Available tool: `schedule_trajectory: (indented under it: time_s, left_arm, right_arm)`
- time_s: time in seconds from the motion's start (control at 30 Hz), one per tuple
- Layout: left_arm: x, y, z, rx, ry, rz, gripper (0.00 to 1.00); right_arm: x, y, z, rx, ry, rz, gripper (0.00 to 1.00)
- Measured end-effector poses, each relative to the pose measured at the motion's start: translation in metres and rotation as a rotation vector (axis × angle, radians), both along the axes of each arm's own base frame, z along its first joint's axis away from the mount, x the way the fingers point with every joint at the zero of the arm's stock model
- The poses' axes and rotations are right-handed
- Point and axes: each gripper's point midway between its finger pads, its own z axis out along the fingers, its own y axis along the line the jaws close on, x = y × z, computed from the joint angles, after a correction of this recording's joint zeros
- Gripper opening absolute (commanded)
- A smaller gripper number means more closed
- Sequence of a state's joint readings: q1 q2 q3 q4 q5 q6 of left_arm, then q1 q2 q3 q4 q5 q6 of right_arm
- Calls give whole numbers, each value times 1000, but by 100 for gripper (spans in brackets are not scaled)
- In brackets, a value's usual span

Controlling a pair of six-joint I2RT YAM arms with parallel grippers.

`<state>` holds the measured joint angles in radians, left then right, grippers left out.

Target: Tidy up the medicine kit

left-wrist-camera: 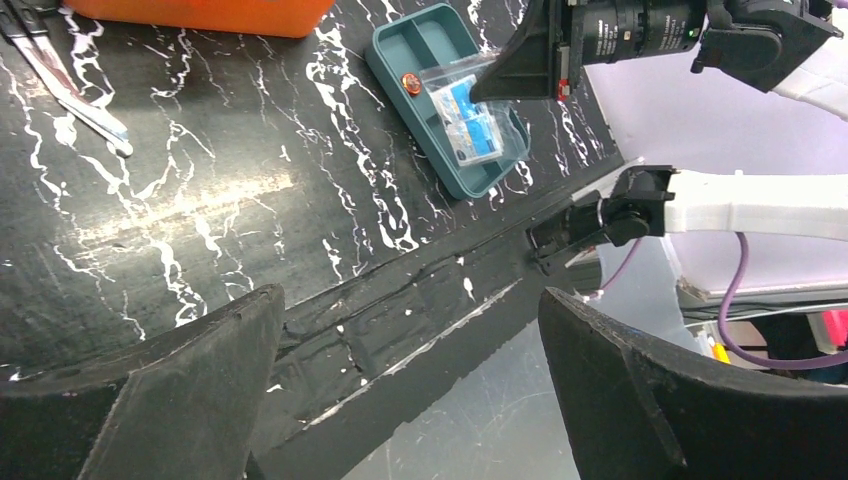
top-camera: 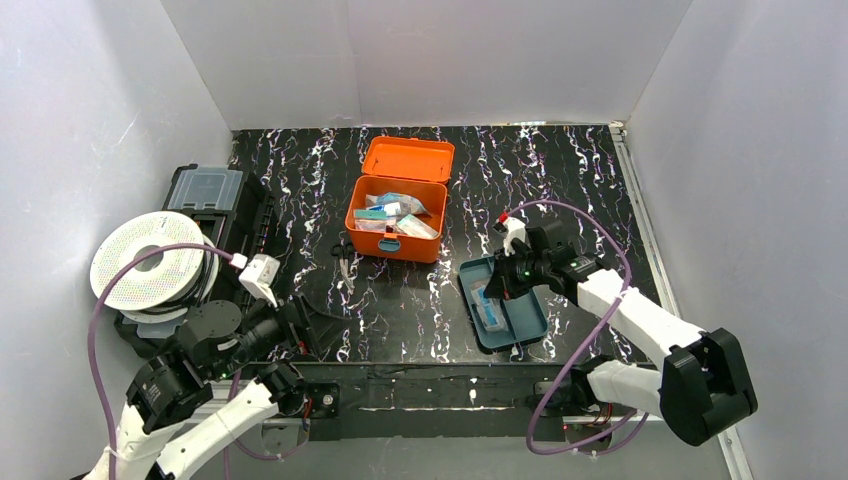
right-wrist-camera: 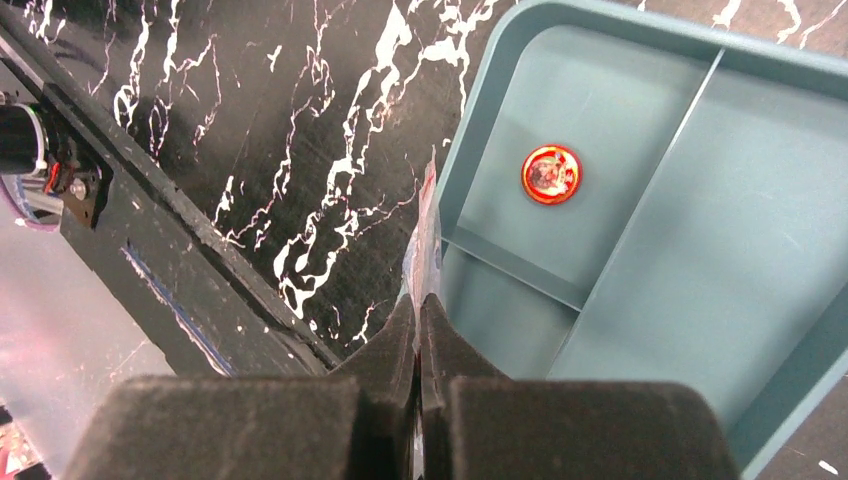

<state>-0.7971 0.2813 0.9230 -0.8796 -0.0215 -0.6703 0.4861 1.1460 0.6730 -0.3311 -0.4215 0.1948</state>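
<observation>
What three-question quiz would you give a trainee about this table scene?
1. True or false: the orange medicine kit has its lid shut.
2. The right hand pinches: A a spoon, B a clear bag, C a cup?
3. Fill in: the small red disc lies in the teal ___.
Key: 1 false, the lid is open. 2 B. 3 tray.
</observation>
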Motion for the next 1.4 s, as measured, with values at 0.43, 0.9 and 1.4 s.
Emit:
schedule_trajectory:
  time_s: [0.43, 0.9, 1.4]
  left_arm:
    - [1, 13, -7, 39, -21, 40, 98]
    - [3, 22, -21, 77, -16, 72, 98]
    - [5, 21, -38, 116, 6, 72, 100]
  right_arm:
    - [-10, 0, -18, 22, 116, -25, 1]
    - [-26, -6, -54, -20, 289, -101, 30]
    - [-1, -22, 15, -31, 60, -216, 45]
